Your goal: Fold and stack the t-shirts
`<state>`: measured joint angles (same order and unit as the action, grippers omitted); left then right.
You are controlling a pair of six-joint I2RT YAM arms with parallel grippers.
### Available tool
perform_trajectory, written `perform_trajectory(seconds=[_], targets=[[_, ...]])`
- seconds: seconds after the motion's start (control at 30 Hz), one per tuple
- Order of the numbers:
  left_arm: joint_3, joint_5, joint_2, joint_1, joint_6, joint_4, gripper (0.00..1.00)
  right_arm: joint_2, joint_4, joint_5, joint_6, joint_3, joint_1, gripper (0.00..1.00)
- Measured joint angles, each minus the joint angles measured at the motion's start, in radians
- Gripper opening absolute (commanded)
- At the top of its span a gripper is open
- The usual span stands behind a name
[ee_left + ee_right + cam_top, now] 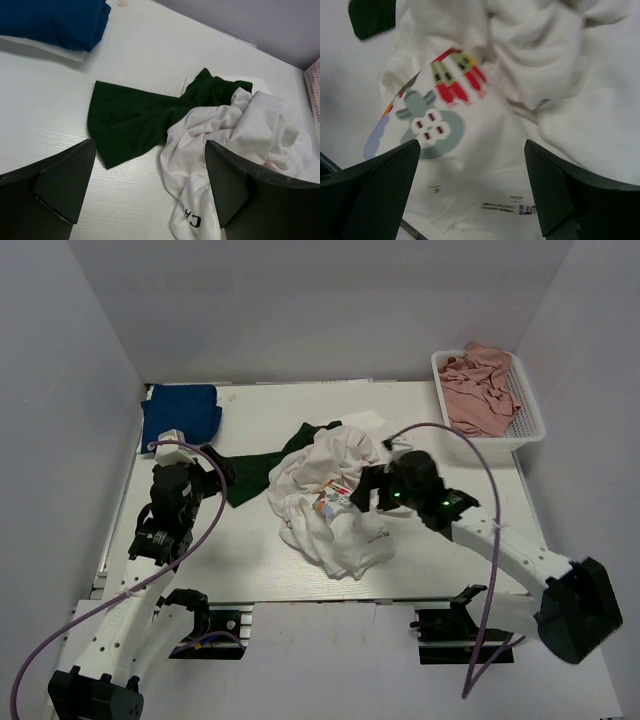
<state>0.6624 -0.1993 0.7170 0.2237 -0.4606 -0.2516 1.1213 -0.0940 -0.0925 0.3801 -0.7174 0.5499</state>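
Note:
A crumpled white t-shirt (330, 505) with a colourful print lies mid-table, over part of a dark green t-shirt (262, 472). A folded royal-blue t-shirt (181, 412) sits at the far left. Dusty-pink t-shirts (478, 390) fill the basket. My left gripper (213, 472) is open and empty, just left of the green shirt (135, 120), with the white shirt (225, 135) ahead to its right. My right gripper (362, 490) is open, hovering close over the white shirt's print (432, 120) and neck label (505, 206).
A white lattice basket (527, 412) stands at the back right corner. White walls close the table on the left, back and right. The blue shirt (50, 20) rests on a folded white cloth (60, 52).

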Motion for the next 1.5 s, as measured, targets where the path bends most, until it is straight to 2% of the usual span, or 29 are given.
perform_trajectory(seconds=[0.13,0.23,0.37,0.4,0.53,0.57,0.77,0.87,1.0,1.13,1.27,1.37,1.5], targets=[[0.000,-0.007,0.006,0.000,-0.003,-0.014,1.00,0.158,-0.044,0.158,-0.026,-0.084,0.288,0.91],[0.000,-0.007,0.006,0.000,-0.004,-0.015,1.00,0.267,-0.047,0.228,-0.033,-0.112,0.406,0.91],[0.000,-0.018,0.009,0.000,-0.005,-0.021,1.00,0.415,-0.043,0.340,-0.032,-0.148,0.499,0.89],[0.000,-0.023,0.011,0.000,-0.008,-0.024,1.00,0.447,-0.047,0.378,-0.031,-0.168,0.516,0.84],[0.000,-0.034,0.013,0.000,-0.015,-0.034,1.00,0.519,-0.074,0.490,-0.011,-0.240,0.554,0.02],[0.000,-0.038,0.013,0.000,-0.017,-0.036,1.00,0.529,-0.076,0.508,-0.001,-0.252,0.559,0.00],[0.000,-0.062,0.012,0.000,-0.024,-0.043,1.00,0.490,-0.134,0.569,0.055,-0.271,0.565,0.00],[0.000,-0.073,0.012,0.000,-0.029,-0.047,1.00,0.352,-0.160,0.614,0.048,-0.267,0.555,0.00],[0.000,-0.080,0.012,0.000,-0.031,-0.057,1.00,0.117,-0.108,0.707,-0.013,-0.289,0.503,0.00],[0.000,-0.086,0.013,0.000,-0.032,-0.060,1.00,0.039,-0.019,0.797,-0.147,-0.425,0.382,0.00],[0.000,-0.097,0.021,0.000,-0.034,-0.062,1.00,0.093,0.060,0.850,-0.298,-0.614,0.224,0.00],[0.000,-0.109,0.045,0.000,-0.034,-0.063,1.00,0.221,0.066,0.865,-0.401,-0.840,0.096,0.00],[0.000,-0.131,0.080,0.000,-0.034,-0.066,1.00,0.513,0.043,0.866,-0.520,-1.326,-0.069,0.00]])
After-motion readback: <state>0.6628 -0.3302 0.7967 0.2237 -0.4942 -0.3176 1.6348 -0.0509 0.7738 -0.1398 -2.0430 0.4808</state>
